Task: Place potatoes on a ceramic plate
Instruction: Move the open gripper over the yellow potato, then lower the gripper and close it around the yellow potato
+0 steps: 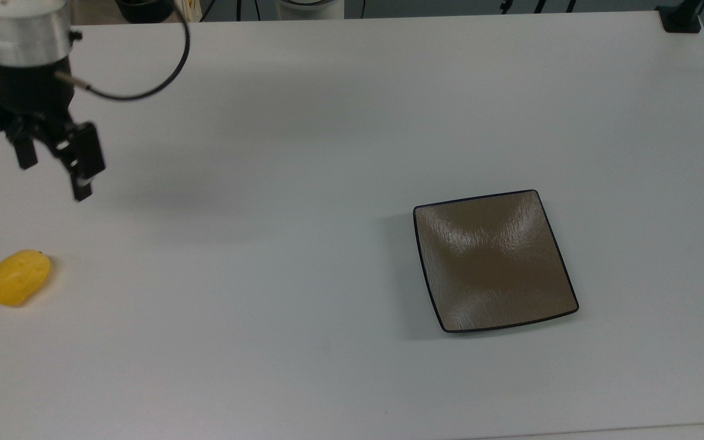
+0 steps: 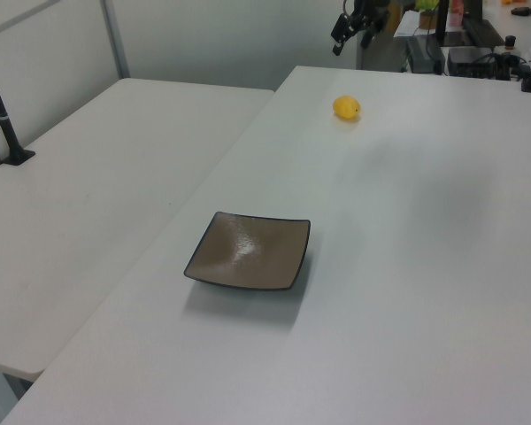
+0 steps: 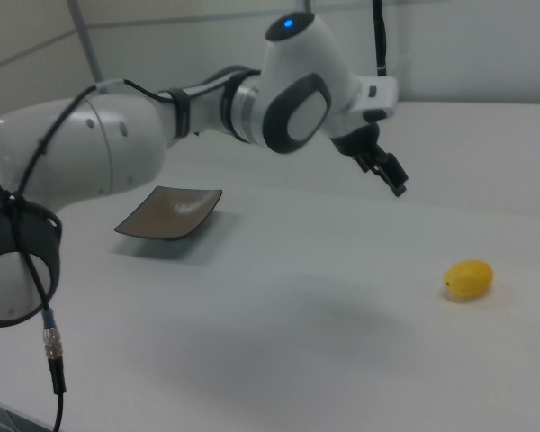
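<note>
**A:** What does the top view show?

**B:** A plain, matte white desk (image 1: 340, 122). The landmark is the ceramic plate (image 1: 494, 261): square, shallow, glossy brown-taupe, with rounded corners, a thin dark rim and a fine rippled texture that catches the light. Far to the plate's left in the top view, near the desk's edge, lies the potato (image 1: 19, 277), a small bright yellow lumpy oval with a smooth plastic look. It rests on the desk, well apart from the plate. The gripper (image 1: 52, 174) hangs up and to the left of the plate, above the potato in the picture and clear of it. It is black, under a silver metal cylinder, with a black cable looping off. The jaws stand apart with nothing between them.

**A:** And the left view?

**B:** The plate sits near the front of the desk (image 2: 425, 266). The potato lies far behind the plate, slightly to its right. The gripper shows small and dark at the top, beyond the potato.

**A:** The right view?

**B:** The plate lies far back on the left. The potato lies well to the plate's right and nearer the camera. The arm (image 3: 162, 126), rounded glossy white shells with dark grey joints and a small blue light on top, reaches out with the gripper raised between plate and potato, touching neither. No writing or labels can be read.
</note>
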Controlling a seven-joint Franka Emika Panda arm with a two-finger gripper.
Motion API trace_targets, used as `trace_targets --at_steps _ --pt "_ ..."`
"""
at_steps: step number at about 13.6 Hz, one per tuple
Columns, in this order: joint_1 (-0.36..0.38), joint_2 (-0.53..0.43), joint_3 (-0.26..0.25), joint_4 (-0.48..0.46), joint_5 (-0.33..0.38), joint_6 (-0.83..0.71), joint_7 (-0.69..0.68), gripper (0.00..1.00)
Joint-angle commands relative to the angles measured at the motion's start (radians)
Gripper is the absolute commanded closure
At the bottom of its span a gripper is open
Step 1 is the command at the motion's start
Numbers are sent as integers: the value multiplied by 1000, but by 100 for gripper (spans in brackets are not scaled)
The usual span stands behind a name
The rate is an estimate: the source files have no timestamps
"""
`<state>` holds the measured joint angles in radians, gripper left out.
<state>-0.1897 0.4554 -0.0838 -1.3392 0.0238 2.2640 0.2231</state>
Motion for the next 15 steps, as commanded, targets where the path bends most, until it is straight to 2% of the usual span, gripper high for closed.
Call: trace_targets --at_steps 1,3,6,10,15 --pt "-36 112 -14 37 -8 159 100 0" --pt "-37 181 -40 37 -8 273 120 0" --pt "-39 264 -71 41 -34 362 125 0" --pt "-80 350 -71 93 -71 397 125 0" --pt "-99 411 -63 100 -68 499 127 0"
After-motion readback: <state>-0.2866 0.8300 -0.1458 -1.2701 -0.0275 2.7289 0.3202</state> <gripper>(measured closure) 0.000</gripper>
